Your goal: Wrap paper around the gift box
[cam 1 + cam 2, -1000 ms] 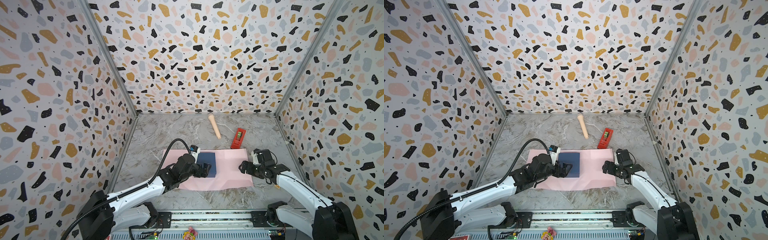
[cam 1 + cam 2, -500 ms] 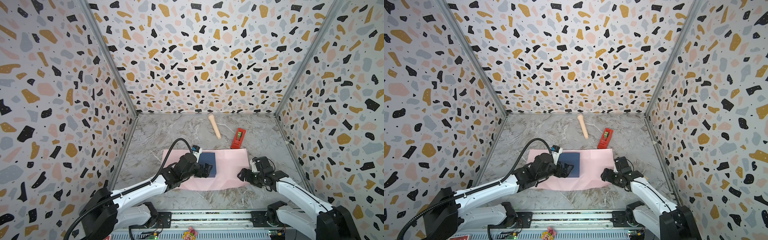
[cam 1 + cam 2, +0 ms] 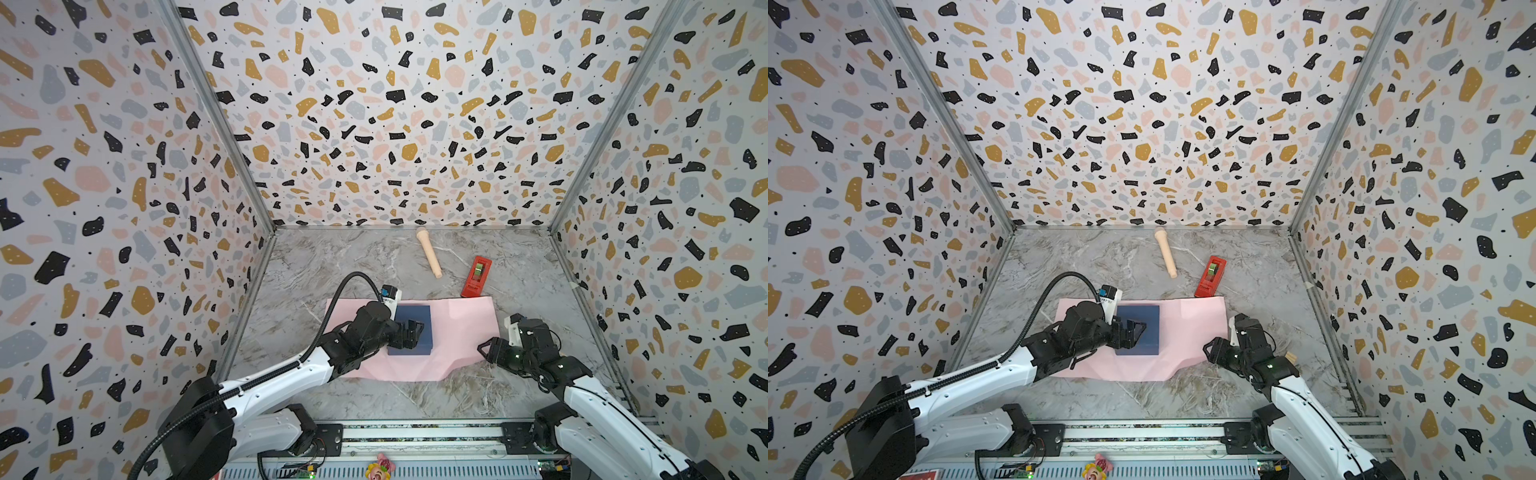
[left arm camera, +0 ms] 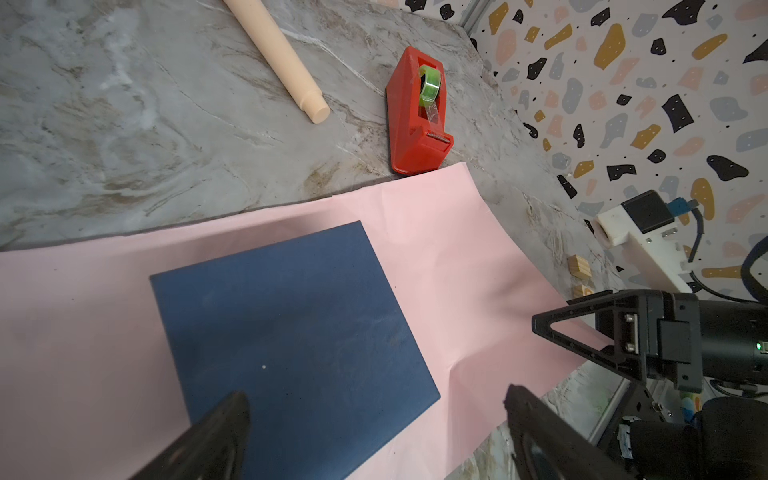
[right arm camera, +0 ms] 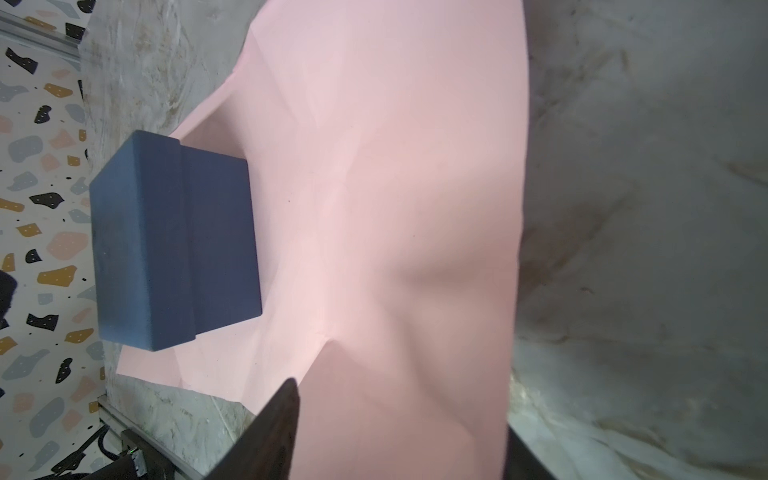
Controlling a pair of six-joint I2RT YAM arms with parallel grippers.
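— Question: how will the paper (image 3: pixel 457 328) take a grip?

— Poorly if rushed, I'd judge. It is a thin pink sheet lying on the near half of the bench (image 3: pixel 332 257). It is creased in several places and humped near its right end in the right wrist view. It looks light and floppy, easy to crumple or tear under a hard pull, and it will likely slide on the marble unless something pins it.

— And the gift box (image 3: pixel 417 313)?

— It is dark blue and flat-sided, and the lid seam shows from the side. It sits on the middle of the sheet, well apart from the right end. It is probably light, but stiff enough to anchor the sheet and give the fold a clean edge.

— What about the claws?

— The left gripper (image 3: pixel 414 336) hangs over the box, reaching in from its left edge, spread wide and holding nothing. Its fingers (image 4: pixel 216 432) show above the lid, but they do not touch it. The right gripper (image 3: pixel 483 351) is at the sheet's near right corner. Its jaws stand apart with the paper's end between them, not pinched.

— Where would you take hold?

— Right there, with a shallow bite on the short right edge. I would lift it up and over toward the box rather than drag it, with the lid pressed down to keep the box from creeping.

— Is anything in the way?

— The red tape dispenser (image 3: pixel 476 276) touches the sheet's far edge near its far right corner, so a rising flap might nudge it. The beige toy microphone (image 3: pixel 428 253) lies toward the bench's far edge, well apart.
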